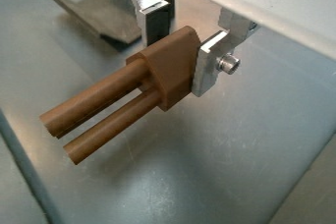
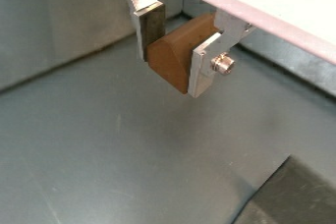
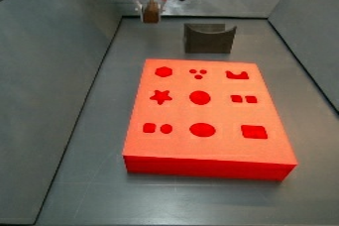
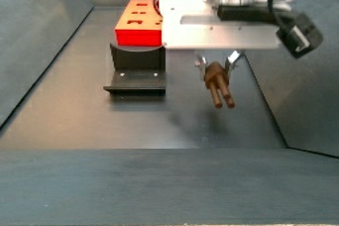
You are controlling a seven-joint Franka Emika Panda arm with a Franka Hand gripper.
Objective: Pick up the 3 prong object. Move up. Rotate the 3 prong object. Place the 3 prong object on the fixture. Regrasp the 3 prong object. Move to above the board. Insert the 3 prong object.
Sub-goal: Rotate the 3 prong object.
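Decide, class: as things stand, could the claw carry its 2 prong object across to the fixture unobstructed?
Probably yes. The claw holds the 2 prong object clear above the floor, and only bare floor shows between it and the fixture in a side view.

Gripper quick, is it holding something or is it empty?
Gripper: closed on the 2 prong object, held up off the grey floor, apart from the fixture.
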